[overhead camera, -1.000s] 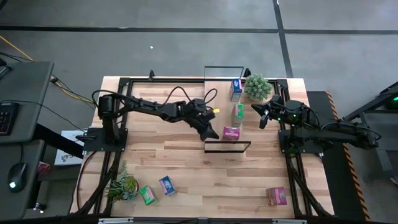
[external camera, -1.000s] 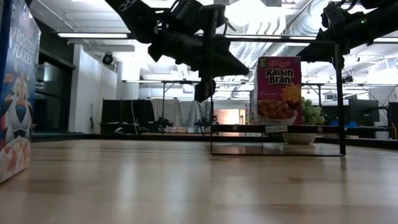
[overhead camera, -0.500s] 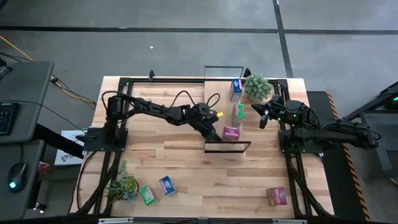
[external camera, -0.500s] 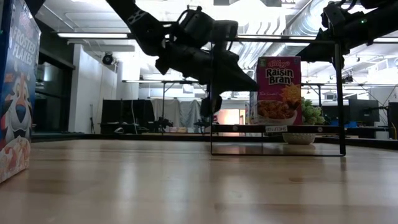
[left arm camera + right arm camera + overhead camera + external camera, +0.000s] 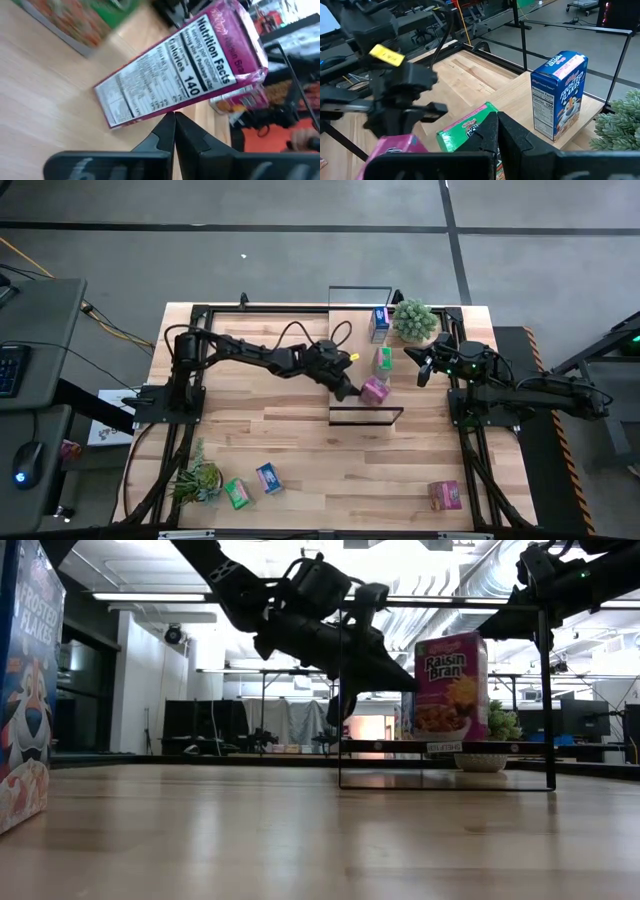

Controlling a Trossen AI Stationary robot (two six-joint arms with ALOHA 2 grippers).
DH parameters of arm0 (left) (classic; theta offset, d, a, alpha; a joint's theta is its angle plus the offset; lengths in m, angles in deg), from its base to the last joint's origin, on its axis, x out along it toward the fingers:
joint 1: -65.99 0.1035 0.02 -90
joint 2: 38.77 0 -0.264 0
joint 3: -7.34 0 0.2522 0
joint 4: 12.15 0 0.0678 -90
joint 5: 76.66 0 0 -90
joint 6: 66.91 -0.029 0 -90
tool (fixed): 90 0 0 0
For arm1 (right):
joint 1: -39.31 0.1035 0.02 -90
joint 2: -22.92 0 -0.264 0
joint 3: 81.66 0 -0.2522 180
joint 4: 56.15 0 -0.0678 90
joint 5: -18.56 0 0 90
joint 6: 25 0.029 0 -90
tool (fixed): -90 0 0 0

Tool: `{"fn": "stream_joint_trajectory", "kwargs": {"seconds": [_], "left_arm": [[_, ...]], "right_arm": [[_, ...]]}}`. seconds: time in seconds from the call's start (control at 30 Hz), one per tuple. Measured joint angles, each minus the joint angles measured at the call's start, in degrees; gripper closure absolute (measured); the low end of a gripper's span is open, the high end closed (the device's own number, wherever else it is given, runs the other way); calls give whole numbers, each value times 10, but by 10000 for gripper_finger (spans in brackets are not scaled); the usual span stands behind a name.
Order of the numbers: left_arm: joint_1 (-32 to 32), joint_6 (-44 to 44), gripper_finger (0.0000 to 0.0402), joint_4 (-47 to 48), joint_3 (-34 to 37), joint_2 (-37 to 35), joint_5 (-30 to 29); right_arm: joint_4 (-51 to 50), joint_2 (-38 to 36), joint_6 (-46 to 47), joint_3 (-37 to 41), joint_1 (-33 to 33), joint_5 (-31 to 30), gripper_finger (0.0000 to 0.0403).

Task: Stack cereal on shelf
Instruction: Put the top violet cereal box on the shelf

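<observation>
Since a second ago the left gripper [image 5: 352, 392] has pushed rightward across the table until its clenched fingertips [image 5: 173, 120] meet the side of the pink Raisin Bran box [image 5: 374, 390], and that box, which stood square on the shelf [image 5: 362, 345] before, now stands turned at an angle, still upright. From where I stand the left arm stretches from its base at the table's left edge toward the middle, jaws pressed together with nothing between them, tip against the carton's nutrition panel [image 5: 175, 80]. The pink box sits at the near end of the shelf, a light plank with a thin black wire frame, running from the far edge of the table toward the centre. Farther along the plank stands a green box [image 5: 383, 360], and beyond that a blue Frosted Flakes box [image 5: 379, 323] at the far end, beside a spiky potted plant [image 5: 414, 319]. The right gripper [image 5: 424, 367] hangs just right of the shelf, its jaws closed on nothing, unmoved from a second ago. Near the front-left corner of the tabletop [image 5: 290, 440] lie 2 more boxes, 1 green [image 5: 237, 493] and 1 blue [image 5: 269, 477], next to a second plant [image 5: 197, 479]; another pink box [image 5: 445, 495] rests near the front-right corner.
</observation>
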Motion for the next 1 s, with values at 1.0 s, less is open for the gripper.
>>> {"fn": "stream_joint_trajectory", "kwargs": {"seconds": [1.0], "left_arm": [[-25, -180, 401, 1, 3, 4, -79]], "right_arm": [[-2, 0, -3, 0, 0, 0, 402]]}}
